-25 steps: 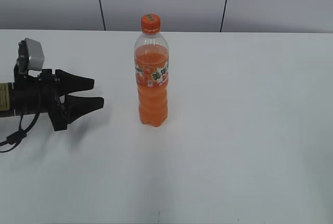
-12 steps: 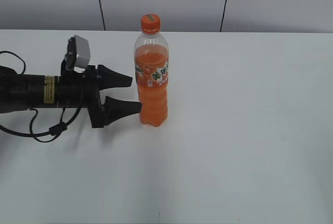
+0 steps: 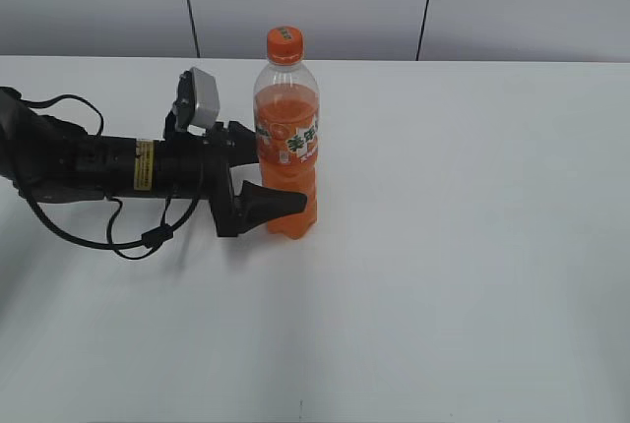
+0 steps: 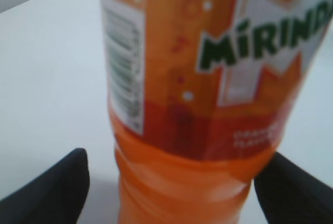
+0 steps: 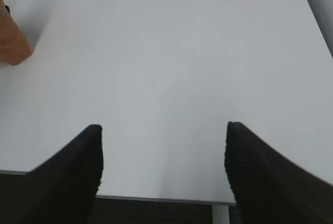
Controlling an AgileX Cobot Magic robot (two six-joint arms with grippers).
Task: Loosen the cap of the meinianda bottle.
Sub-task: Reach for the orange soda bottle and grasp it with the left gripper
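My left gripper (image 3: 281, 172) has its jaws apart, straddling the lower body of the meinianda bottle (image 3: 287, 148), upright on the bench (image 3: 472, 246). Step: securing the bottle. Next, close firmly. Right gripper (image 5: 164, 156), jaws apart, must reach the cap (image 3: 284, 43).

The bottle (image 3: 287, 138) stands upright on the desk (image 3: 472, 246), between the fingers of the left tool (image 3: 279, 173).

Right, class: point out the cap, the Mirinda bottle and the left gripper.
cap (image 3: 284, 43), exterior view, on its orange side wall.
Mirinda bottle (image 3: 287, 162), exterior view, on the orange body below the label.
left gripper (image 3: 283, 175), exterior view, midway between its fingertips, astride the bottle.
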